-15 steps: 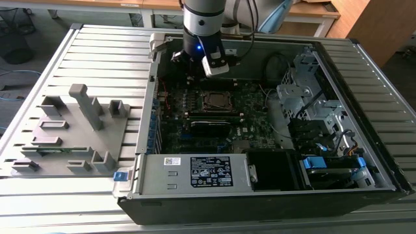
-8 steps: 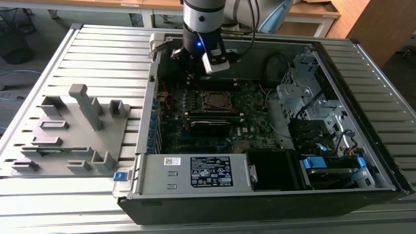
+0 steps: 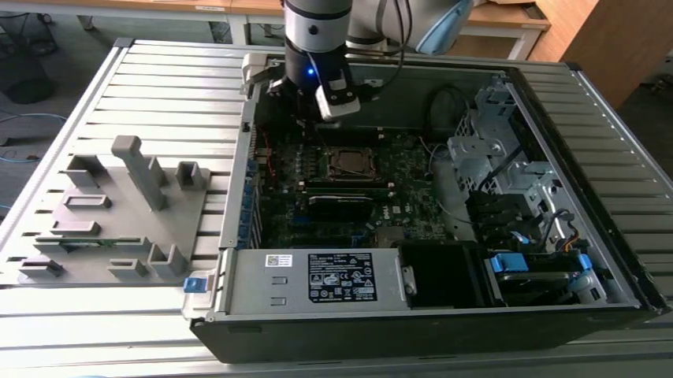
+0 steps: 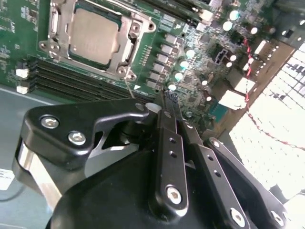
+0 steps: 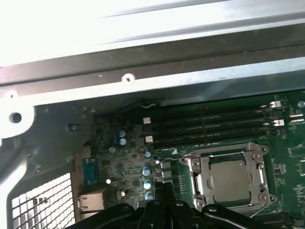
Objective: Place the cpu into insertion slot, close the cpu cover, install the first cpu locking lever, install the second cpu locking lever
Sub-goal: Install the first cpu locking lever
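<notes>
Nearest you is the black claw (image 4: 167, 98), its two fingers drawn together at the tips with nothing between them. It hangs just above the green board (image 4: 19, 28), near one corner of the socket and not touching it.

Just past the tips, a thin silvery wire (image 4: 128, 88) juts out from the socket corner. This looks like the free end of a locking lever, though you cannot tell whether it is latched.

Beyond that, the cpu (image 4: 93, 36) lies flat in the slot (image 4: 66, 33), its dull metal top facing up. The cover (image 4: 131, 47) appears to be folded down around it, framing the chip through its window. Dark memory slots (image 4: 71, 81) run alongside the socket.

In the exterior view, the arm reaches into an open computer case (image 3: 589, 260) lying on a slatted metal surface (image 3: 158, 79). A grey fixture (image 3: 116, 213) sits well apart, on the exterior view's left.

On handling:
- **cpu:** probably light, stiff and thin, with a fragile underside, so take it only by its edges.
- **cover:** likely springy sheet metal, best pressed at its free edge rather than across the window.
- **lever:** probably stiff spring wire, narrow and slick, so your surest hold is at its bent end.
</notes>
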